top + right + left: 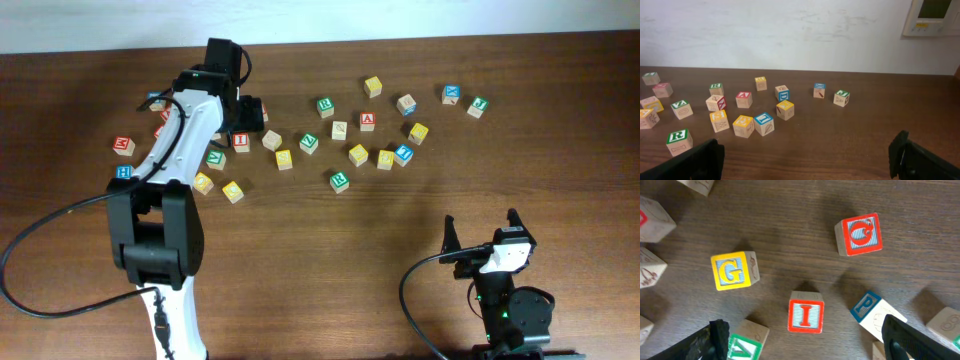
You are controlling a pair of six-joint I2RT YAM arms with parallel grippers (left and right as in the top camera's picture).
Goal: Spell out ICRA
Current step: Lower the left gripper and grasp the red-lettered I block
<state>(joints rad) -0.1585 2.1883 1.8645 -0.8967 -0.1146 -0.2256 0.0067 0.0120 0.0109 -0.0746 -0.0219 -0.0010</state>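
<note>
Left fingers (pixel 710 341) gape empty over the red I block (pixel 806 316), hemmed by a green block (pixel 747 348) and blue P block (pixel 866 306). Right fingers (pixel 912 157) stand wide, empty.

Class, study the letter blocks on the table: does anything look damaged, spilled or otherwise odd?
Nothing stands out. The blocks lie scattered on the table, turned every which way, but none looks broken, and none is stacked.
</note>
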